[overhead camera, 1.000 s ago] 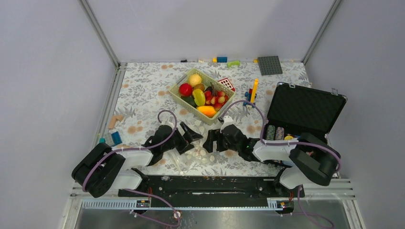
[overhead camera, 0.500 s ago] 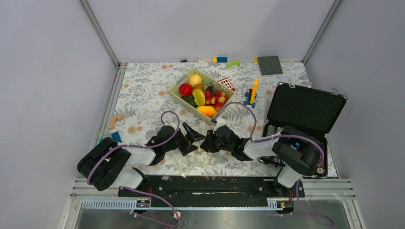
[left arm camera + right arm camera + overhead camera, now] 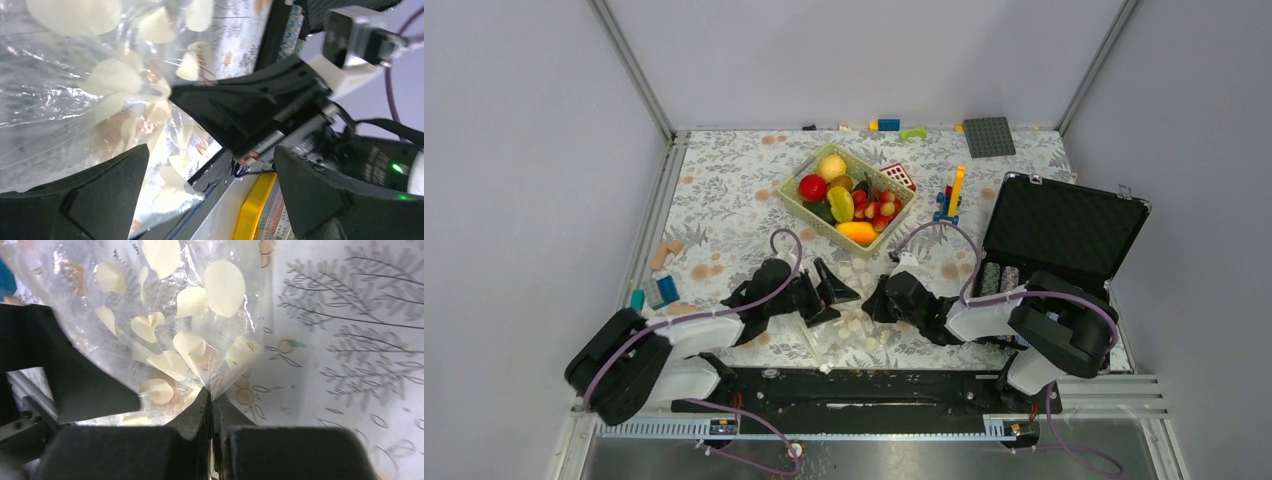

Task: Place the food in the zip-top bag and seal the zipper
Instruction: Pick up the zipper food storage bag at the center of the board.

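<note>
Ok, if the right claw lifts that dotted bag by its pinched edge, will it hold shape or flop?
Probably floppy: the bag is thin, creased film bunching where the right claw pinches it. Likely very light, since it looks empty. Being glossy, it may slip from the grip.

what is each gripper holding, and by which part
Right gripper pinches the clear dotted plastic zip-top bag by a bunched fold at its edge; left gripper is open, holding nothing.

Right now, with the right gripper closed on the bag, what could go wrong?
The right gripper pinches only a thin fold of the zip-top bag; the film may slip out or tear when pulled.
The left gripper stands open close to it, so the two might collide.
One pinch alone may not open the bag for the food.
</note>
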Action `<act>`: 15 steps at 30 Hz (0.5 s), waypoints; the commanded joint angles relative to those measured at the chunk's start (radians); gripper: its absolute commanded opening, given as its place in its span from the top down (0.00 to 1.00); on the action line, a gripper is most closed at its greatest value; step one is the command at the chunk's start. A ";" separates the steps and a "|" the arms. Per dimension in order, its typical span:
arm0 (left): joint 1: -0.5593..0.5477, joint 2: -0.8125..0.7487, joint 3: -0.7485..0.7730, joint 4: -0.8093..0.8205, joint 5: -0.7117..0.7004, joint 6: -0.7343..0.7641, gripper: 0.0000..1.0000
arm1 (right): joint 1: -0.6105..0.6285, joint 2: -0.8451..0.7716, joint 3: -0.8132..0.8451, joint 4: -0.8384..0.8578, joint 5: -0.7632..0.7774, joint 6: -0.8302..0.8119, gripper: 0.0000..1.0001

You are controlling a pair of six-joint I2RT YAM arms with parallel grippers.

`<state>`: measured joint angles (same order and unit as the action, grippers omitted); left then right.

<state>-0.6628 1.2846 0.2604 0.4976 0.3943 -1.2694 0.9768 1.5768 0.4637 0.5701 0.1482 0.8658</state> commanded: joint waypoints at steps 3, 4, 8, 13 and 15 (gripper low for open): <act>-0.003 -0.325 0.162 -0.474 -0.079 0.268 0.01 | -0.011 -0.077 -0.049 -0.146 0.151 -0.002 1.00; -0.003 -0.384 0.189 -0.579 -0.121 0.307 0.01 | -0.017 -0.079 -0.053 -0.146 0.145 0.005 1.00; 0.000 -0.594 0.257 -0.954 -0.394 0.355 0.01 | -0.026 -0.070 -0.052 -0.147 0.128 0.012 1.00; 0.006 -0.740 0.216 -1.263 -0.583 0.270 0.01 | -0.037 -0.050 -0.042 -0.146 0.095 0.021 1.00; 0.007 -0.784 0.165 -1.306 -0.586 0.229 0.01 | -0.039 -0.042 -0.040 -0.145 0.085 0.024 1.00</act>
<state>-0.6613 0.5552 0.4953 -0.5144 -0.0410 -0.9874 0.9531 1.5063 0.4282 0.4988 0.2150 0.8841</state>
